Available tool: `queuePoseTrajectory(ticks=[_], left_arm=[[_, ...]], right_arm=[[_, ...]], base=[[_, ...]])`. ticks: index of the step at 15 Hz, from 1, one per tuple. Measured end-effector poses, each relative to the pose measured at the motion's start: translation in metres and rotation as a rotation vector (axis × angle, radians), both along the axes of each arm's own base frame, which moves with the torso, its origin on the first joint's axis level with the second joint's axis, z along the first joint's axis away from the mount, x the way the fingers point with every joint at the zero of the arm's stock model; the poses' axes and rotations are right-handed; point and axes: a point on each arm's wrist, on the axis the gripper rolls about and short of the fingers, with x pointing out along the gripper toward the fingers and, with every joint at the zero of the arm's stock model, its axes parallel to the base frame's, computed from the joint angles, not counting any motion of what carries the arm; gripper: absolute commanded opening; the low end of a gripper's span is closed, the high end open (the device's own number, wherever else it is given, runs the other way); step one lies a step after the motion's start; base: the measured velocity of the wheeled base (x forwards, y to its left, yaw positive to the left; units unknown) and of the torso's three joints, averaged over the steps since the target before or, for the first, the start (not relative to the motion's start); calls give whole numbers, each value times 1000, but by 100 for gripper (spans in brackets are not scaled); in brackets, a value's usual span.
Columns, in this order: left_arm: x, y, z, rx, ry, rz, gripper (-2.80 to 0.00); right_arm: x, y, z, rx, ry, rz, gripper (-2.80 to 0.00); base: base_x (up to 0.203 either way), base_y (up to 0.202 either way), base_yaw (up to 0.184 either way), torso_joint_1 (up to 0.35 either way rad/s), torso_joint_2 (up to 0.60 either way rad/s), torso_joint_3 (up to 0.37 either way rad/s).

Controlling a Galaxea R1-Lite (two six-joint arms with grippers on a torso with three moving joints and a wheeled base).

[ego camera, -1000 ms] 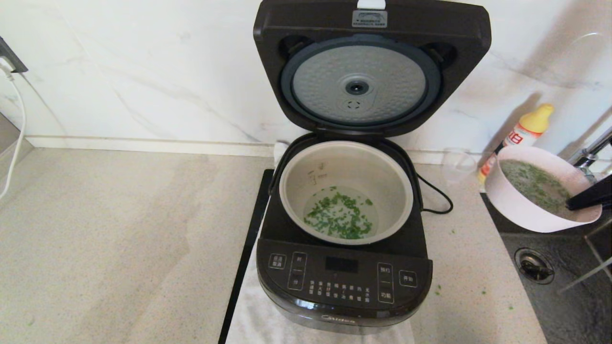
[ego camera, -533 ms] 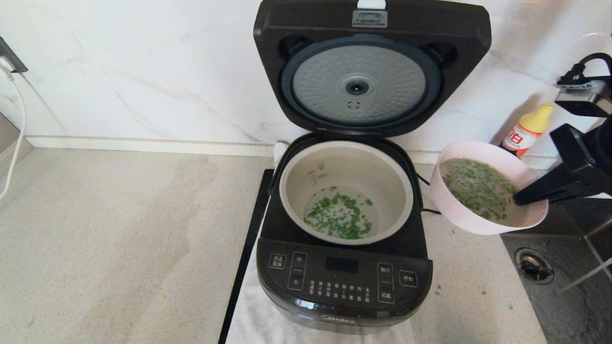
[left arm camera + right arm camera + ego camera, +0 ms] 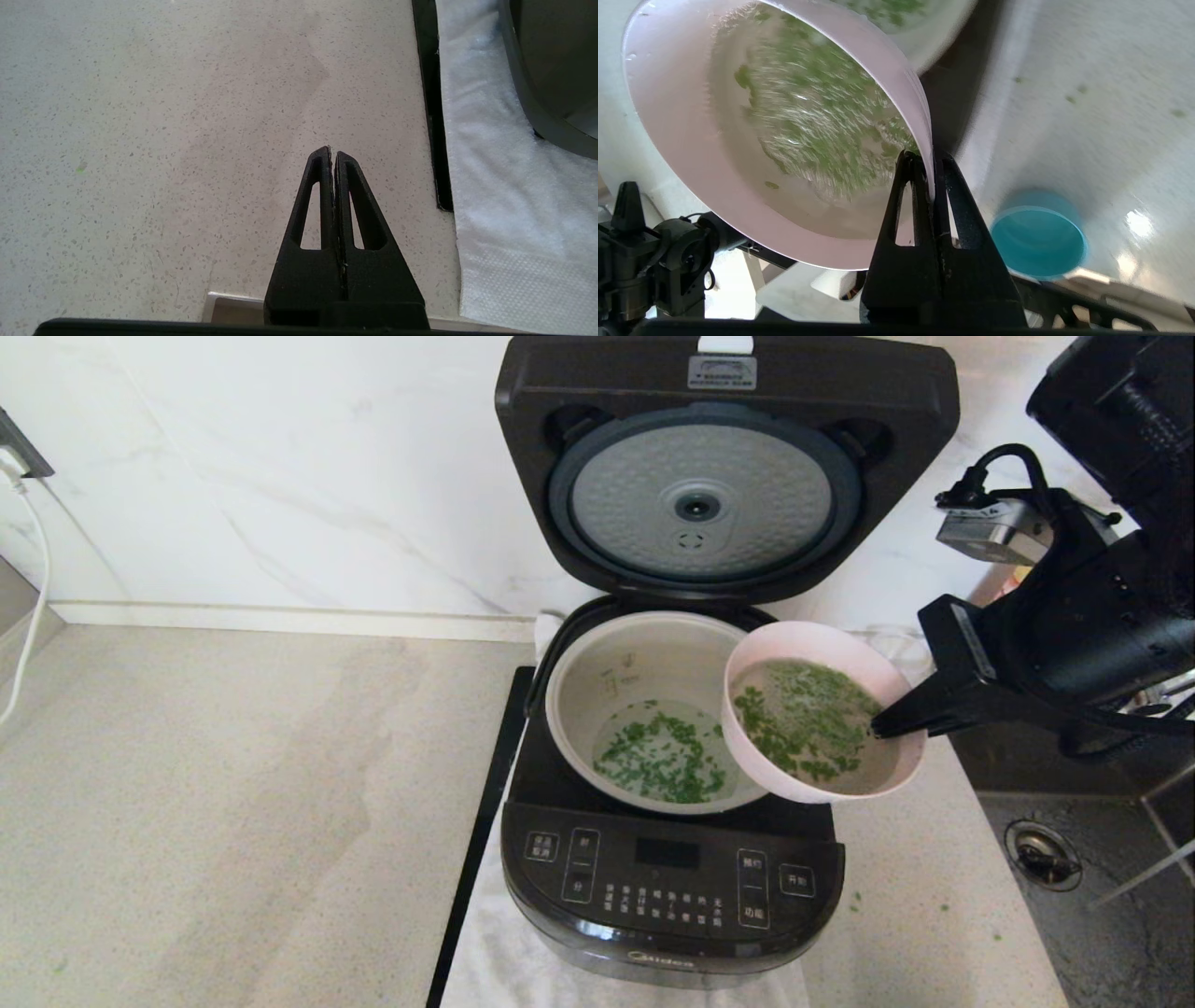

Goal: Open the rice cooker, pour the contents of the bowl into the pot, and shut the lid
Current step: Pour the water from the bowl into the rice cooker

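Here the right hand [image 3: 882, 726] pinches the bowl [image 3: 822, 723] rim.

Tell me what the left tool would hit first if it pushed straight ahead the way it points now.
Probably only the bare speckled countertop. The left tool, shut and parked, aims at open counter; the white towel and rice cooker lie off to one side.

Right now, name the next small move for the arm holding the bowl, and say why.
Probably tip the bowl toward the pot. The right gripper pinches the bowl's rim, the lid stands open, and the bowl hangs over the pot's right edge, nearly level, with green bits in liquid inside. Only part of it overlaps the opening, so shifting slightly left first may be safer.
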Motion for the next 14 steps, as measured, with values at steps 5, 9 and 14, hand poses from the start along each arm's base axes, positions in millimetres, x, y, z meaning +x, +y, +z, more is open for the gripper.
queuePoseTrajectory(ticks=[5, 9, 14], left_arm=[[0, 0, 0, 0, 0, 0, -280], [0, 0, 0, 0, 0, 0, -280], [0, 0, 0, 0, 0, 0, -280]], right_arm=[[14, 26, -9, -3, -42, 21, -280], [28, 45, -16, 28, -73, 21, -280], [45, 63, -15, 71, -196, 2, -280]], base=[[0, 0, 0, 0, 0, 0], [0, 0, 0, 0, 0, 0], [0, 0, 0, 0, 0, 0]])
